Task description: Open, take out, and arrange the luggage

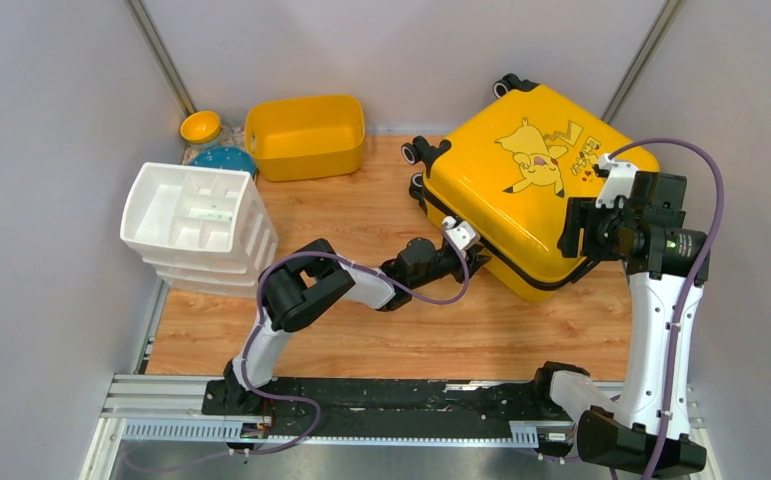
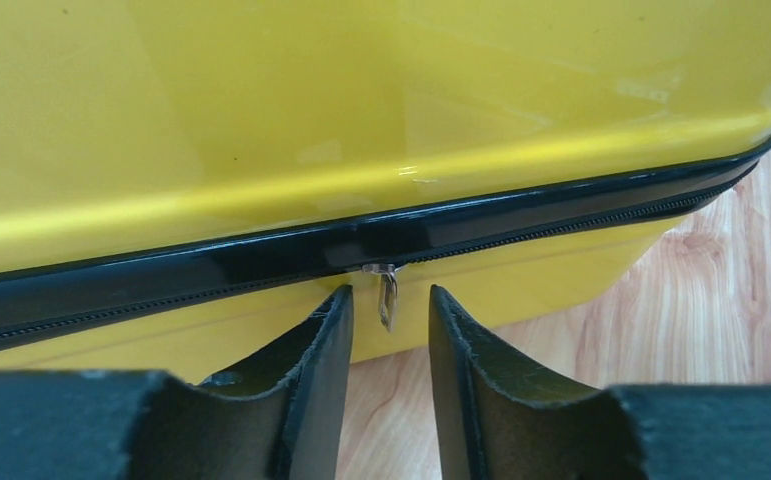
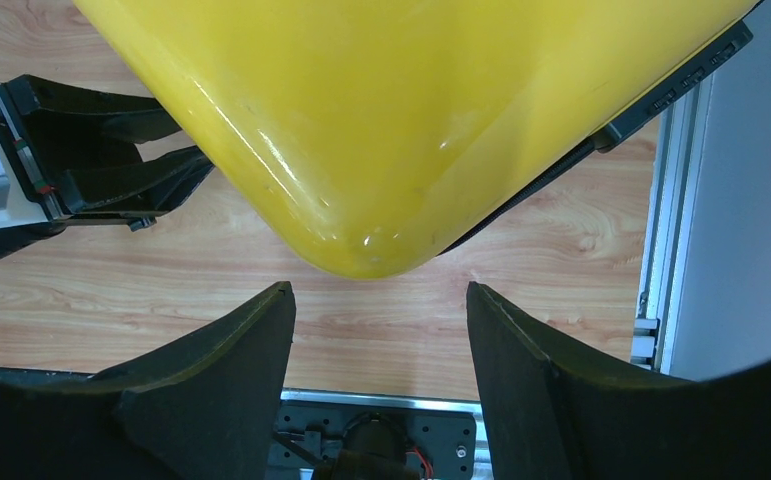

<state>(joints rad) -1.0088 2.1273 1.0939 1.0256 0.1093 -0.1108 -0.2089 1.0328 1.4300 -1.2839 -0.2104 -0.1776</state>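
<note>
The luggage is a yellow hard-shell suitcase with a cartoon print, lying shut and askew at the back right of the wooden table. In the left wrist view its black zipper trim runs across the yellow shell. A small metal zipper pull hangs from the trim. My left gripper is open at the case's near side, a finger on each side of the pull with a gap to both. My right gripper is open and empty, hovering over the case's near right corner, also in the top view.
A plain yellow tub stands at the back. A white compartmented organiser sits at the left, with a small yellow bowl and a teal object behind it. Grey walls close in both sides. A metal rail runs along the near edge.
</note>
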